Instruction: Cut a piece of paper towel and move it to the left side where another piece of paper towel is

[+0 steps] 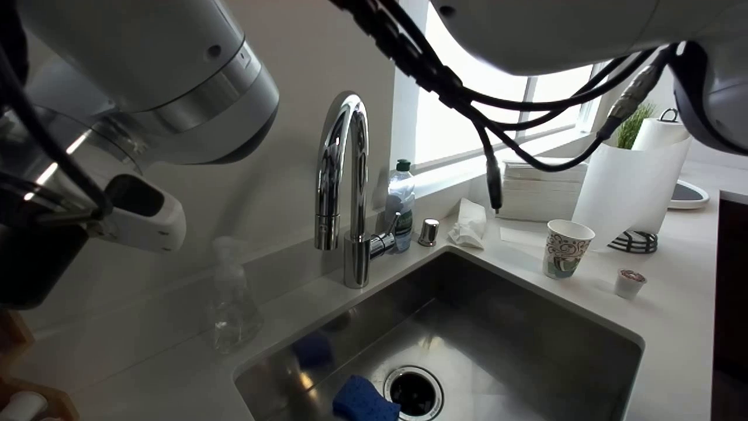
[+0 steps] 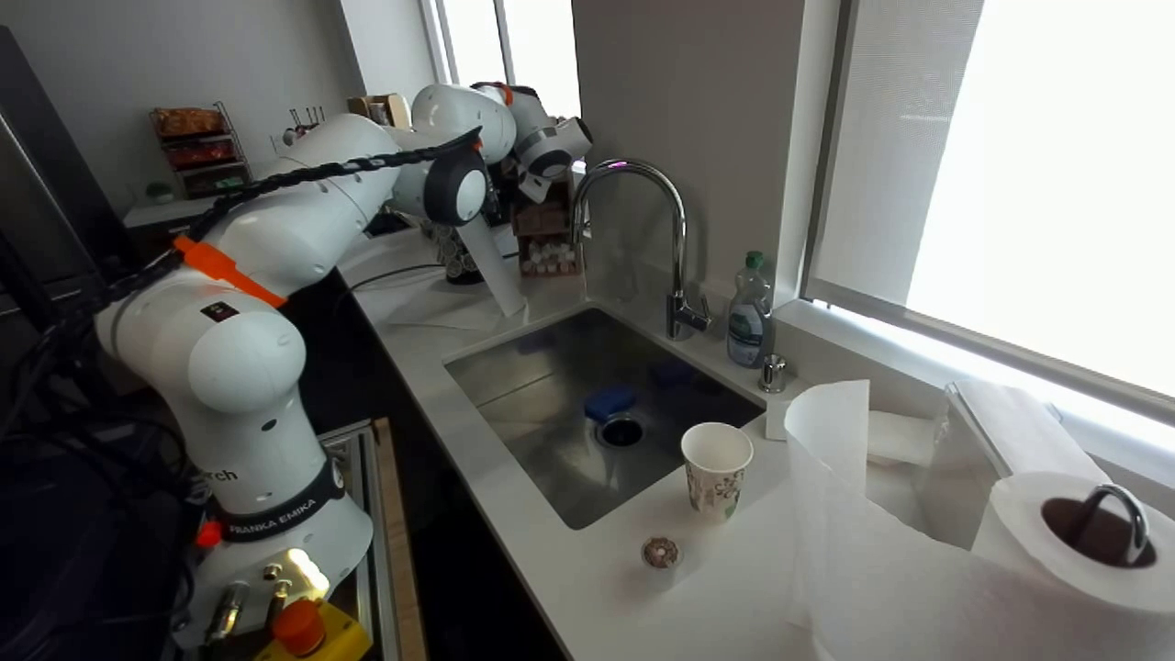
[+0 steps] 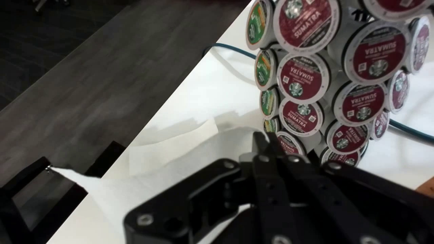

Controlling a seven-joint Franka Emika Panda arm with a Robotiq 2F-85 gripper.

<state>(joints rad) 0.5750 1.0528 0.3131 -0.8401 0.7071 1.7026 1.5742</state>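
Our gripper (image 3: 266, 144) pinches the cut paper (image 3: 152, 184) near another sheet (image 3: 156, 154); we think only laying it down remains.

A large window (image 1: 444, 134) is burned out to blank white in both exterior views, while the matte grey wall (image 1: 298, 52) beside it is left dim. Glints are thrown back by the rectangular stainless-steel sink (image 1: 514, 339) and the arched chrome faucet (image 1: 359, 193); a clear plastic spray bottle (image 1: 231, 321) is faintly rendered in shade. In the wrist view, jagged shadows are cast across the white countertop (image 3: 210, 84), and the black jointed gripper (image 3: 284, 157) is softly blurred.
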